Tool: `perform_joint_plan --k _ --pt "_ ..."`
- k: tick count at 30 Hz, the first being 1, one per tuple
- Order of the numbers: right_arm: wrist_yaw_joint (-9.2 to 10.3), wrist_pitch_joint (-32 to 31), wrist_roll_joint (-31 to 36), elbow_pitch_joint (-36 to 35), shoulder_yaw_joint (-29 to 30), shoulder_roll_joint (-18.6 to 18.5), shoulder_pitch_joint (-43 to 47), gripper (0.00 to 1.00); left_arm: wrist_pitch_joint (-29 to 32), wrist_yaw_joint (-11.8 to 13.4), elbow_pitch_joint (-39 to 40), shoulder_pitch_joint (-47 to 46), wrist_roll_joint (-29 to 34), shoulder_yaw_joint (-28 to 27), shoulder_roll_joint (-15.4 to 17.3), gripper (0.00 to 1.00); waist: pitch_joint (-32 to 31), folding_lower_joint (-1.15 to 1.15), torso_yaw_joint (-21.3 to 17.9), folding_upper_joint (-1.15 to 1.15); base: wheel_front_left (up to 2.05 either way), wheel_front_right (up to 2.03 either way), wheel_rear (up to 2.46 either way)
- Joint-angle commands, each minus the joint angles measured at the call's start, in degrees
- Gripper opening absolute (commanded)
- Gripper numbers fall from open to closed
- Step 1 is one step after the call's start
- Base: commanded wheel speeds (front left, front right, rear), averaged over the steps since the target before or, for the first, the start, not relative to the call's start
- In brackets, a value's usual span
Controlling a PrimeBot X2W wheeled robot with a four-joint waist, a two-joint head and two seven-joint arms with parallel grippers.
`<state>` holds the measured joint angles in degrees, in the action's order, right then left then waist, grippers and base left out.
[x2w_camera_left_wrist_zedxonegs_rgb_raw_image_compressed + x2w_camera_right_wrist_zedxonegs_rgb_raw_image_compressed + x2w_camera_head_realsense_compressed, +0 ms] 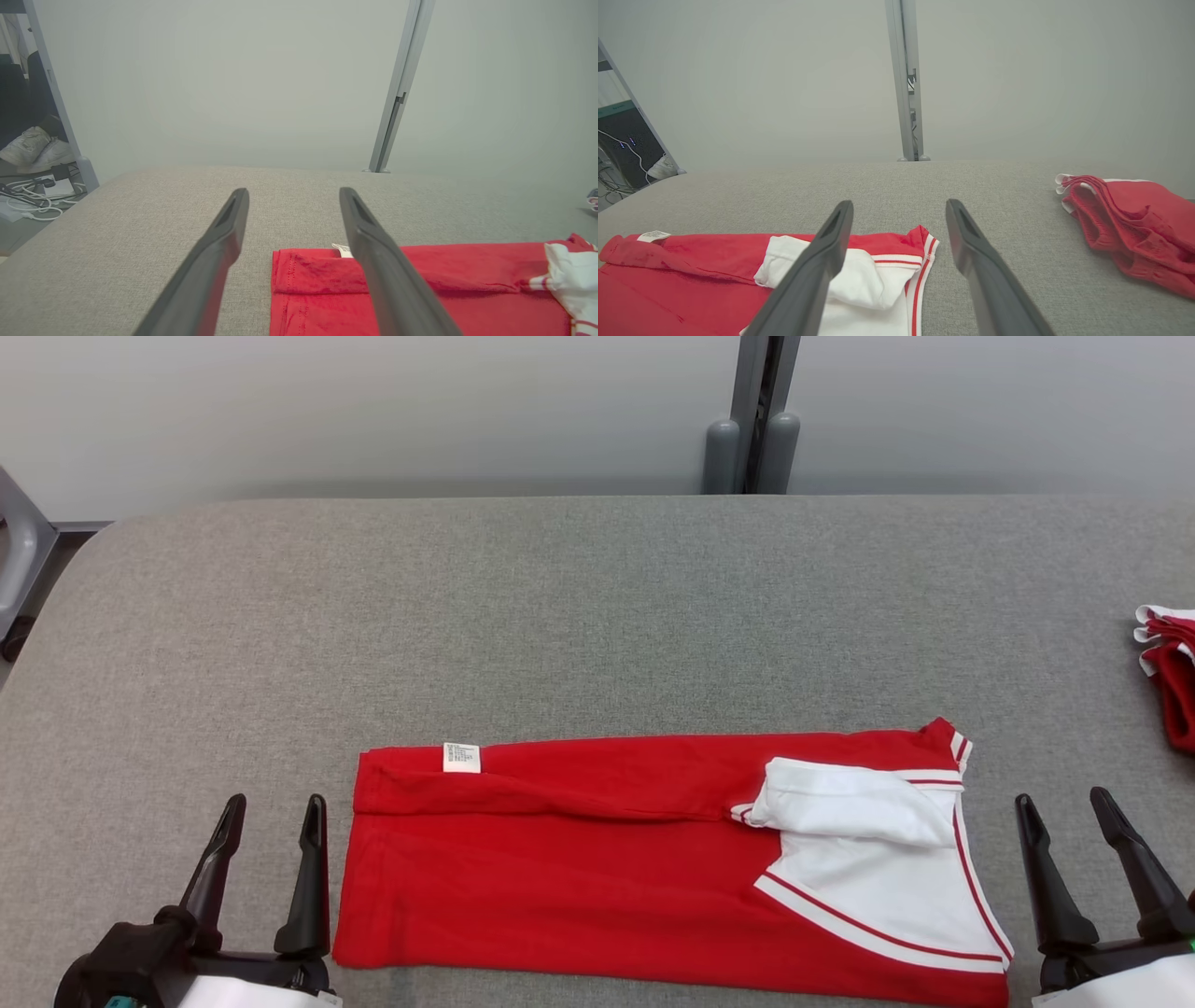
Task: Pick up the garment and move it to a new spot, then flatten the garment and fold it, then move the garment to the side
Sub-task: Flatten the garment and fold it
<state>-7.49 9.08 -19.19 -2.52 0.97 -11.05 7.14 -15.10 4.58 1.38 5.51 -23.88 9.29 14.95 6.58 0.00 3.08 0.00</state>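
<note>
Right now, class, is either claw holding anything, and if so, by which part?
Nothing is held. The left claw and right claw both stand open and empty, one at each end of the garment.

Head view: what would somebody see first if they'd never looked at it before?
The bright red garment with a white part at its right end jumps out, lying folded near the front of the grey table. Next come the left gripper and right gripper, open and empty, one at each end of it. Another red pile peeks in at the right edge.
</note>
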Motion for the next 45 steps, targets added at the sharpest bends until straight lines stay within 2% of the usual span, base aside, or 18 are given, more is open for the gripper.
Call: perform_joint_plan --k 1,14,20,28,40,41,42,43,45 --pt "0.00 -0.15 0.06 0.31 0.03 -0.39 -0.74 1.00 -0.11 -0.10 -0.10 -0.72 0.43 -0.31 -0.15 1.00 0.19 0.00 0.09 0.00 0.00 0.00 0.00" --pt "0.00 -1.84 2.13 1.13 2.72 -1.20 -3.74 1.00 -0.11 -1.49 0.10 -5.11 2.41 0.34 -1.49 1.00 4.82 0.00 1.99 0.00 0.00 0.00 0.00" --pt "0.00 -2.76 2.17 7.32 0.71 -1.48 -6.89 1.00 -0.09 -2.85 -0.71 -8.10 3.55 0.58 -2.71 1.00 7.86 0.00 3.10 0.00 0.00 0.00 0.00" --pt "0.00 -3.40 0.00 17.62 -2.33 0.41 -8.04 1.00 -0.08 -4.58 -2.22 -9.83 4.77 -0.18 -4.61 1.00 9.25 0.00 3.78 0.00 0.00 0.00 0.00" --pt "-0.02 -8.18 -2.79 22.51 -6.02 1.80 -7.86 1.00 -0.08 -6.39 -3.10 -10.09 6.19 -2.28 -5.81 1.00 9.94 0.00 3.12 0.00 0.00 0.00 0.00" --pt "-0.07 -8.54 -3.25 22.69 -6.59 1.76 -8.40 0.55 -0.08 -6.62 -3.13 -10.20 6.27 -2.44 -5.83 1.00 10.00 0.00 3.08 0.00 0.00 0.00 0.00" --pt "-0.07 -9.49 -3.54 23.16 -7.12 1.68 -8.68 0.18 -0.08 -6.62 -3.14 -10.31 6.33 -2.58 -5.87 1.00 10.06 0.00 3.03 0.00 0.00 0.00 0.00" --pt "-0.07 -9.74 -3.58 23.32 -7.48 1.76 -8.86 0.00 -0.08 -6.74 -3.14 -10.38 6.55 -2.69 -5.95 1.00 10.11 0.00 2.99 0.00 0.00 0.00 0.00" --pt "-0.06 -10.68 -3.99 23.51 -7.90 1.67 -9.08 0.00 -0.08 -7.01 -3.10 -10.42 6.84 -3.00 -6.09 1.00 10.21 0.00 2.93 0.00 0.00 0.00 0.00"
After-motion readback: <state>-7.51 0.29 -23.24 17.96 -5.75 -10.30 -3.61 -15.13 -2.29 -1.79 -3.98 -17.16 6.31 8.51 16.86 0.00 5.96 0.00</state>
